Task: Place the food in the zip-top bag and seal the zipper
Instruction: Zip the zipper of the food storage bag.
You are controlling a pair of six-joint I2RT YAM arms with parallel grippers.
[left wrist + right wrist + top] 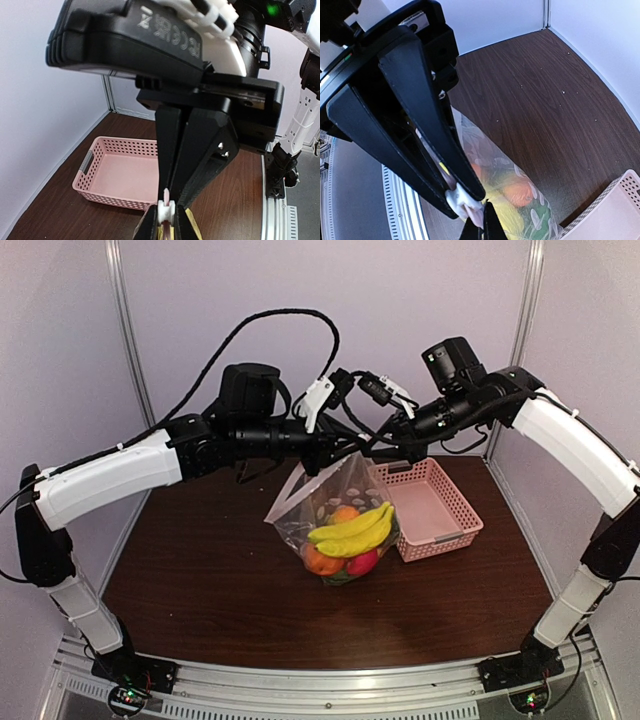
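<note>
At lower centre the left gripper has its black fingers closed on the zipper's white slider tab; a pink basket sits lower left on the brown table

1. The zip-top bag hangs upright over the centre of the worktop.
2. The food lies in the bottom of the bag.
3. The basket sits on the worktop just right of the bag, toward the rear.
4. The left tool and right tool meet on the zipper at the bag's top, left tool on the left.
</note>
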